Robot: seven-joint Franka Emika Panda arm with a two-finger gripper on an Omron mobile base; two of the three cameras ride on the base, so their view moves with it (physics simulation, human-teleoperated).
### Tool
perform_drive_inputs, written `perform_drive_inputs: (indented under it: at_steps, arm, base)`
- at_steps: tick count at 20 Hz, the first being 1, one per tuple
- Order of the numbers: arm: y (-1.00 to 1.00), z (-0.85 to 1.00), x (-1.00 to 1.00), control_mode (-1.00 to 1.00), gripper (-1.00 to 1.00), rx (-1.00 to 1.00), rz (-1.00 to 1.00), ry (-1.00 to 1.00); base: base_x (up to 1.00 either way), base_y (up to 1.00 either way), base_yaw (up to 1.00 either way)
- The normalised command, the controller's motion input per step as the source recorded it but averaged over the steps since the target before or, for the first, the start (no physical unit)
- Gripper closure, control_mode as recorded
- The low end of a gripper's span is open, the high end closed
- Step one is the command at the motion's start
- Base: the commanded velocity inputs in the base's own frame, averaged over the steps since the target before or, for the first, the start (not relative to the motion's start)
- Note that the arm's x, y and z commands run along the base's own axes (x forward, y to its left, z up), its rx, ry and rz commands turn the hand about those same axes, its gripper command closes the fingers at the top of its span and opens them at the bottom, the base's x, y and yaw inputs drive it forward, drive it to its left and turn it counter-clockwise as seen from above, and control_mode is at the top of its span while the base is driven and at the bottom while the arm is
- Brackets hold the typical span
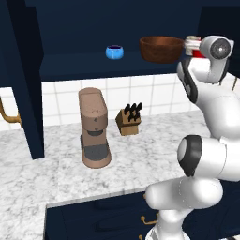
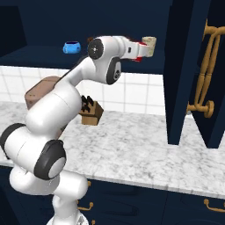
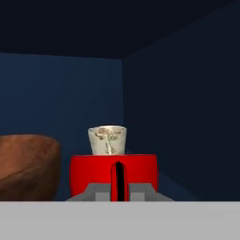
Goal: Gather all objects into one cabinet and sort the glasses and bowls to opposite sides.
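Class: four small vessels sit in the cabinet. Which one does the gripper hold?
The red cup: the gripper is shut on its handle. The beige cup stands behind it, the brown bowl and blue cup stand apart.

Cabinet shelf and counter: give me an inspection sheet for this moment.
Surface: marble counter; navy shelf above it.
Job's things: blue cup left on shelf, brown bowl to its right, red cup and beige cup at the right end, beige behind red in the hand view.
Clutter: coffee machine, knife block on counter.
Tool: shut on red cup's handle.
Cables: nothing seen.
Surroundings: white tile wall, open door with brass handles.
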Motion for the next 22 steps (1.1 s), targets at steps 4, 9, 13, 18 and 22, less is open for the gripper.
perform_drive_inputs:
  at_steps: [4, 9, 13, 18, 22]
  arm:
    - [-0.11, -0.33, 0.00, -1.00, 1.00, 0.00, 0.00, 0.00]
    - [-0.01, -0.43, 0.00, -1.00, 1.00, 0.00, 0.00, 0.00]
    - [0.00, -0.19, 0.00, -1.00, 1.00, 0.00, 0.00, 0.00]
    - [0.00, -0.02, 0.00, -1.00, 1.00, 0.00, 0.00, 0.03]
    - [0.00, 0.00, 0.00, -1.00, 1.00, 0.00, 0.00, 0.06]
  base:
    - [0.00, 0.00, 0.00]
    - [0.00, 0.00, 0.00]
    - [0.00, 0.00, 0.00]
    - [0.00, 0.00, 0.00]
    - [0.00, 0.00, 0.00]
